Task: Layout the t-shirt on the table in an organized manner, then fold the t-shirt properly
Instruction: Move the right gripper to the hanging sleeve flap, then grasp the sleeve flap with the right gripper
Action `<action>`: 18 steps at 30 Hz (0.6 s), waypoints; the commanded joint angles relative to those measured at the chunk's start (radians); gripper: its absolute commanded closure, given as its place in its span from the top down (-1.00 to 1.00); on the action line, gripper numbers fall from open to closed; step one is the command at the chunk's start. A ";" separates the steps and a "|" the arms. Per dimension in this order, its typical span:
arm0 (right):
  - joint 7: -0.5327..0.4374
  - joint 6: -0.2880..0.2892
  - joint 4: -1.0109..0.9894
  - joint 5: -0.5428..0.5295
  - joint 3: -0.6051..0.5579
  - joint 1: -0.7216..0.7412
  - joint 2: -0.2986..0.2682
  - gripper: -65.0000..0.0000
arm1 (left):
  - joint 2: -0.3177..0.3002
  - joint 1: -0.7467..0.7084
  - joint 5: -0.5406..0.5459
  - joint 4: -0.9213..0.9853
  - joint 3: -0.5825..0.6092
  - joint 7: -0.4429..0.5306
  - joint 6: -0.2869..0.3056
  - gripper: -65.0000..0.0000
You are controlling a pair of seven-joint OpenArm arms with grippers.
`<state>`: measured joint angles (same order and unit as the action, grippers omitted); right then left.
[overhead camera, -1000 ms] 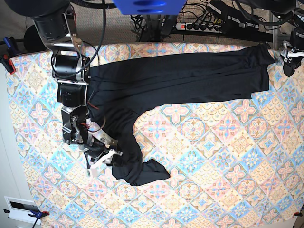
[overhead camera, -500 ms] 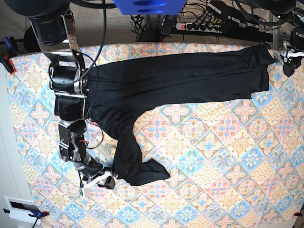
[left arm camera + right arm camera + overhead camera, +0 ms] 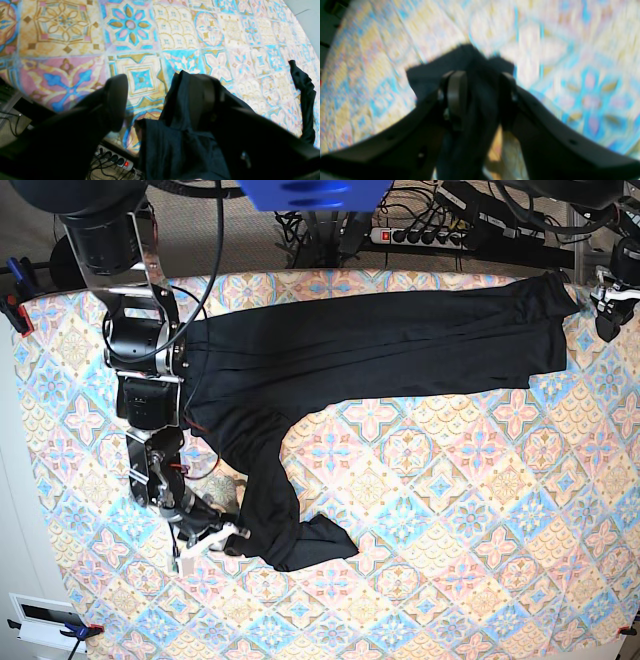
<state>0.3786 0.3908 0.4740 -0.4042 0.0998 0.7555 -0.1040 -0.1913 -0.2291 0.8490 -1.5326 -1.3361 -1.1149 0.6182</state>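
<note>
Pastel tiled cloth covers the whole desk (image 3: pixel 450 510). Nearest, at about 7 o'clock in the base view, the right claw (image 3: pixel 222 533) hovers part open over a limp fold of the t-shirt (image 3: pixel 370 345), wrist angled low. It's soft, light and floppy, so I'd grab hems or corners. Far off at 2 o'clock, the left claw (image 3: pixel 160 100) hangs part open, clear of the cloth, gripping nothing.

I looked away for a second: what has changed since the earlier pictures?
The right gripper swung toward the table's near edge, then edged back, without gripping the t-shirt. The left gripper and the shirt's spread stayed put.
</note>
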 commanded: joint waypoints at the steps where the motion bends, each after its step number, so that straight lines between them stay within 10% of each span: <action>1: -0.019 0.010 0.015 -0.012 -0.001 0.039 -0.006 -0.36 | -0.023 -0.002 0.022 -0.018 -0.006 0.023 0.002 0.16; 18: -0.011 0.006 0.013 -0.014 -0.108 -0.020 -0.006 -0.36 | -0.023 0.000 0.022 -0.018 -0.006 0.023 0.002 0.16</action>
<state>0.3885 0.3885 0.4702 -0.4007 -0.0090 0.7052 -0.1024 -0.1913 -0.2272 0.8490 -1.5326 -1.3361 -1.1149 0.6178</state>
